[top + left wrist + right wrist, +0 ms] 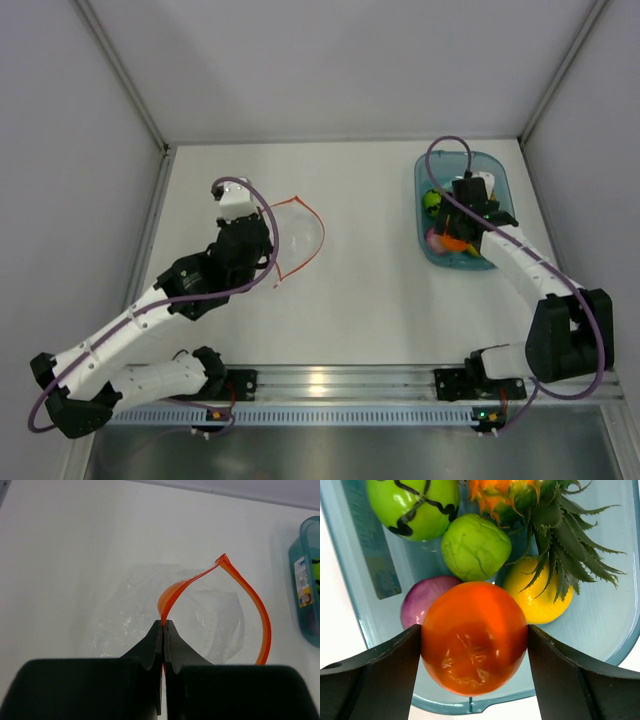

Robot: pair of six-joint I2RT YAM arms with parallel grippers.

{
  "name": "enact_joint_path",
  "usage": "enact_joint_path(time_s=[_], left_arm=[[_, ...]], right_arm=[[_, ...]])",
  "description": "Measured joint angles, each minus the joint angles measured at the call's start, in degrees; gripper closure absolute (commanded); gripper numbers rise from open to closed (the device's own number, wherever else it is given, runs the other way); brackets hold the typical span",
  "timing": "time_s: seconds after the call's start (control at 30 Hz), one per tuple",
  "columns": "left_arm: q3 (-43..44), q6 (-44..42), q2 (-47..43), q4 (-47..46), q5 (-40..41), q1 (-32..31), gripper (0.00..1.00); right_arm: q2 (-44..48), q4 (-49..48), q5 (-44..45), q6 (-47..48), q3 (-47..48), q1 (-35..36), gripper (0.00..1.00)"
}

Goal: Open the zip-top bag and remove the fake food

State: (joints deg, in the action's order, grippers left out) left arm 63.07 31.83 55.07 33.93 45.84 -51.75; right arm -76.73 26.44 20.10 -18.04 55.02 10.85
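The clear zip-top bag (296,236) hangs open from my left gripper above the table at centre left; it looks empty, and its orange-red zip strip (260,615) arches up in a loop. My left gripper (164,622) is shut on one side of that strip. My right gripper (474,635) is over the blue tub (430,180) at the right, shut on an orange fruit (474,636). Under it in the tub lie the pineapple (520,500), a pink ball (422,597), a light green piece (476,546), a yellow piece (540,597) and a green piece with black lines (412,505).
Grey walls close the table on the left, back and right. The tub stands close to the right wall. A metal rail (330,380) with the arm bases runs along the near edge.
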Motion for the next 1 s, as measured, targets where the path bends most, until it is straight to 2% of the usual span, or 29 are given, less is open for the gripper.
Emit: enact_joint_path(time_s=[0.03,0.17,0.23,0.53,0.67,0.8,0.9,1.0], left_arm=[[0.17,-0.33,-0.04,0.96,0.42,0.17,1.00],[1.53,-1.20,0.48,3.52,1.62,1.16,1.00],[2.45,-1.86,1.09,4.26,1.90,1.92,1.00],[7.23,-5.66,6.60,6.60,6.19,5.49,1.00],[9.09,-8.41,9.79,7.34,9.68,9.03,1.00],[11.47,-10.38,14.38,7.69,9.40,16.28,1.00],[15.47,-10.99,20.98,7.98,7.96,21.77,1.00],[20.68,-11.23,29.18,7.96,7.19,23.54,1.00]], right_arm=[[-0.72,0.02,0.20,0.00,0.00,0.00,0.43],[-2.03,0.28,1.33,0.07,-0.33,-0.07,0.07],[-2.27,0.22,1.86,0.04,-0.33,-0.07,0.01],[1.20,1.88,1.86,0.46,-0.35,-0.11,0.01],[9.68,1.90,-3.32,0.33,-0.70,-0.11,0.00],[19.23,1.03,-10.38,-0.57,-1.73,-0.11,0.01],[24.15,-0.33,-15.41,-1.79,-3.54,-0.11,0.00],[27.06,-0.28,-18.03,-2.64,-5.53,-0.11,0.01]])
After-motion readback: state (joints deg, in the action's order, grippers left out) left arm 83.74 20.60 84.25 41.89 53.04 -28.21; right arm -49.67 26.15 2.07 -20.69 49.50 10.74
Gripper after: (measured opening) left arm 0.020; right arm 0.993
